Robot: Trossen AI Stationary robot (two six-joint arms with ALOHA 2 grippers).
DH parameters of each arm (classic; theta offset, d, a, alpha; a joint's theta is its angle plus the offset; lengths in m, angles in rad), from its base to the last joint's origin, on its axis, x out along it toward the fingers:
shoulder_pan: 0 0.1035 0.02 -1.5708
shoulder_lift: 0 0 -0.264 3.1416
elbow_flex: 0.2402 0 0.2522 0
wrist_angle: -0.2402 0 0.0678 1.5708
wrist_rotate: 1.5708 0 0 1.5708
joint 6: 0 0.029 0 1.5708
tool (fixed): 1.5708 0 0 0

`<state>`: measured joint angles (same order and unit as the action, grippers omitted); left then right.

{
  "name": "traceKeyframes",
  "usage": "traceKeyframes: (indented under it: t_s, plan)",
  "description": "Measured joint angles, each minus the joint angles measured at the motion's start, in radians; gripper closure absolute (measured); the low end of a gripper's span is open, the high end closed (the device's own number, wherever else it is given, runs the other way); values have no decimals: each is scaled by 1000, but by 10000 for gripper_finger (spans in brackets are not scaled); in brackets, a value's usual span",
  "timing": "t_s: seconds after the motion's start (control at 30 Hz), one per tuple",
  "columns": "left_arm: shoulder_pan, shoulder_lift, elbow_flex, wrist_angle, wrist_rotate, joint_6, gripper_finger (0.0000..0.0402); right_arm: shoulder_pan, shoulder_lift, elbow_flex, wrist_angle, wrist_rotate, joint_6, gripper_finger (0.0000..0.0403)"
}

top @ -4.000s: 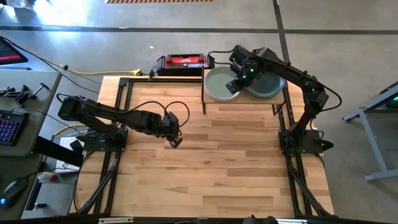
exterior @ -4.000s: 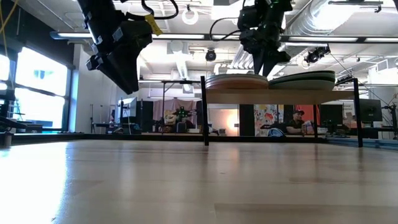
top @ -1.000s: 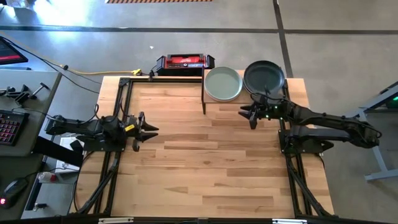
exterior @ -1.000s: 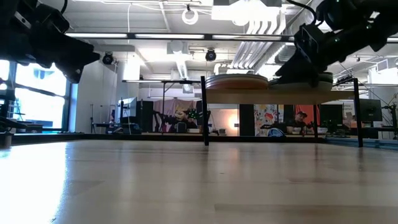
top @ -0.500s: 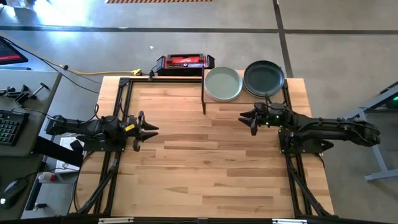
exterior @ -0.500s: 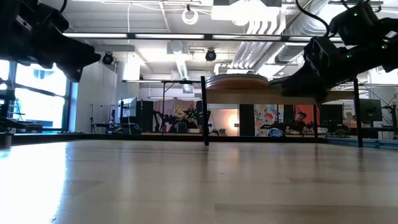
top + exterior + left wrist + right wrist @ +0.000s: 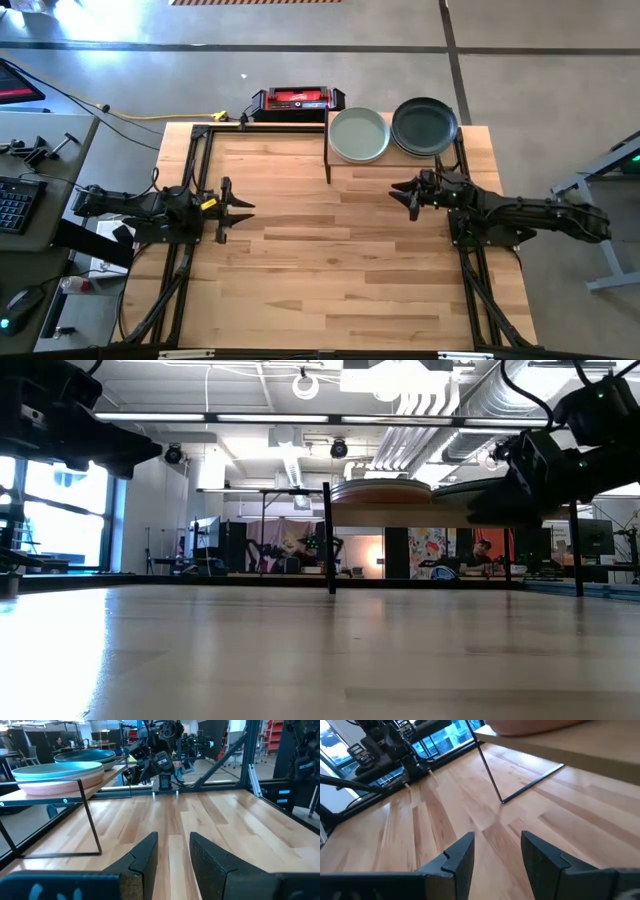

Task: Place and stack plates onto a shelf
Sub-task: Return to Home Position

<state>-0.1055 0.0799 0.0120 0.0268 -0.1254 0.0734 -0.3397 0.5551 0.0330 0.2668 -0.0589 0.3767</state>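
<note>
On the shelf (image 7: pixel 340 165), at the table's far edge, stand two stacks of plates. The left stack (image 7: pixel 359 134) has a light green plate on top, the right stack (image 7: pixel 425 126) a dark one. The left wrist view shows the stacks (image 7: pixel 60 770) from the side, teal over peach, on the board. My left gripper (image 7: pixel 238 207) hovers open near the table's left edge, well above the wood (image 7: pixel 172 855). My right gripper (image 7: pixel 402 198) hovers open just in front of the shelf, near the right edge (image 7: pixel 495 855). Neither holds anything.
A red and black box (image 7: pixel 296 99) lies beyond the far edge, left of the shelf. The shelf's thin black legs (image 7: pixel 328 540) stand on the tabletop. A black frame (image 7: pixel 190 180) runs along the left and right edges. Bare wood (image 7: pixel 330 270) spreads across the middle and near side.
My right gripper has drawn back from the shelf, toward the table's near and right edges, and sunk lower, with its arm folding in toward its base. The plates have stayed where they were, but my left arm has drawn back toward the left edge and risen a little.
</note>
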Motion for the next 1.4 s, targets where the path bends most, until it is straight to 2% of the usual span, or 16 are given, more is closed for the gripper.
traceKeyframes:
  t_s: [0.33,0.57,1.4]
  plan:
    - [0,0,0,0,-1,16,300,0,-28,-23,-55,7,-44,261]
    - [0,0,0,0,0,10,300,0,-27,-23,-127,92,-68,261]
    - [0,0,1,1,0,9,300,0,-27,-24,-136,93,-68,261]
